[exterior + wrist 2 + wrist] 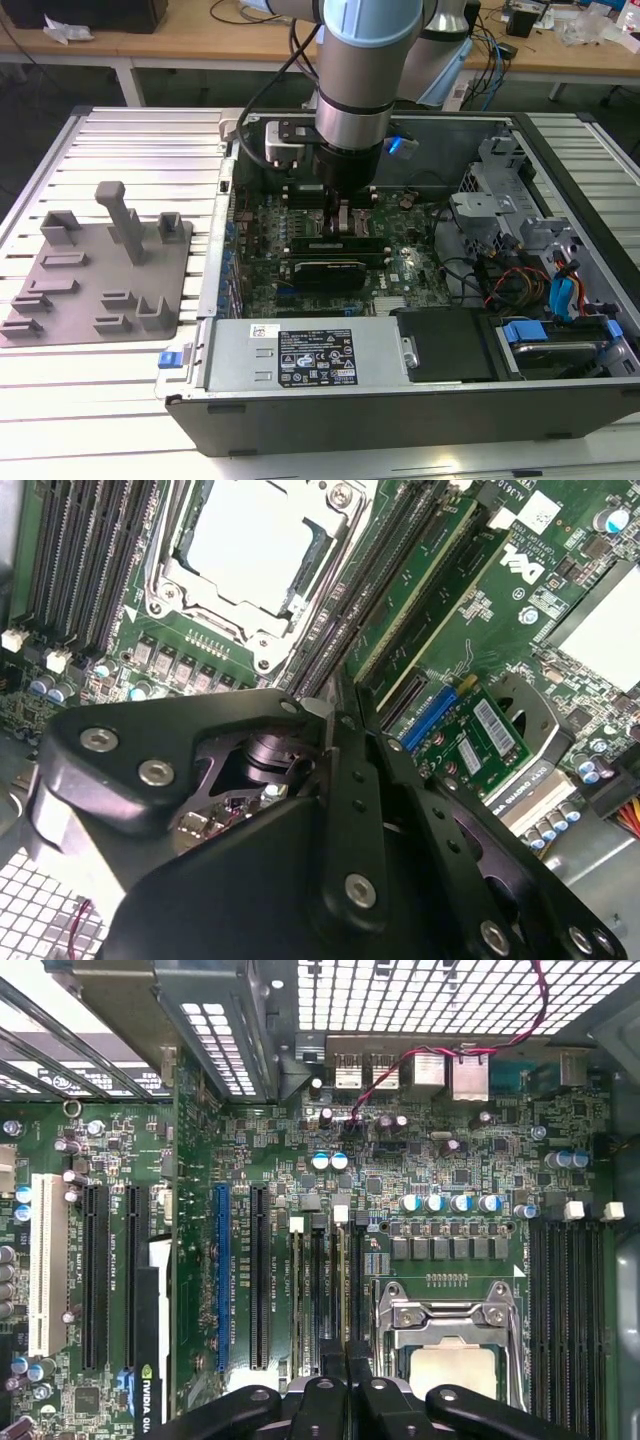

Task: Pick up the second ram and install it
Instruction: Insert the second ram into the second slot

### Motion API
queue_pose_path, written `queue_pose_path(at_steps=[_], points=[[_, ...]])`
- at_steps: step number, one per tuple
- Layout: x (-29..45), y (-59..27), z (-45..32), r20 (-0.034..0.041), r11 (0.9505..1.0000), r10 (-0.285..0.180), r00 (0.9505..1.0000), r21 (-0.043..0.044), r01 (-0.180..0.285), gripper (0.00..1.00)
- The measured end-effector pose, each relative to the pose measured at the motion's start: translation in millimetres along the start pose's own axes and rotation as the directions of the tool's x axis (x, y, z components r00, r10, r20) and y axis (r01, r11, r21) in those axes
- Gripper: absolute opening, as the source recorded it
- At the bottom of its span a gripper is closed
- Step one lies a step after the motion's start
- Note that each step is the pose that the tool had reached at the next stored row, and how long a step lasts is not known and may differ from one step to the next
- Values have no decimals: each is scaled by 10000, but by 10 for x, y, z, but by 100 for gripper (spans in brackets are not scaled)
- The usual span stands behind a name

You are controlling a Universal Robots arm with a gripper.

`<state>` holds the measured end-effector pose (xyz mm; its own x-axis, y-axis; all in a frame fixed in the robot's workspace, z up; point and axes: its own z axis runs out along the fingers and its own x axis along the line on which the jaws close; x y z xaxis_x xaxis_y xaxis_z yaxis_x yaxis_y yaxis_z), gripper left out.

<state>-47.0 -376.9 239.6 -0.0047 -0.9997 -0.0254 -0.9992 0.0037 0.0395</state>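
My gripper is down inside the open computer case, over the memory slots beside the processor socket. In both wrist views its two black fingers stand pressed together, shut, with the tips right at the slots. A long thin green stick sits on edge in one of those slots and runs away from the fingertips. This looks like a ram seated in its slot. I cannot tell whether it is the second ram, or whether the fingertips touch it.
A dark graphics card lies just in front of the gripper in the exterior view. Drive bays and cables crowd the case on the exterior view's right. A grey parts fixture rests on the slatted table on the exterior view's left.
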Motion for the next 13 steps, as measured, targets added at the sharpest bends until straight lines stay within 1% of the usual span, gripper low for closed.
queue_pose_path(at_steps=[13], points=[[0,-9,7,0,10000,9,10000,0,-9,9]])
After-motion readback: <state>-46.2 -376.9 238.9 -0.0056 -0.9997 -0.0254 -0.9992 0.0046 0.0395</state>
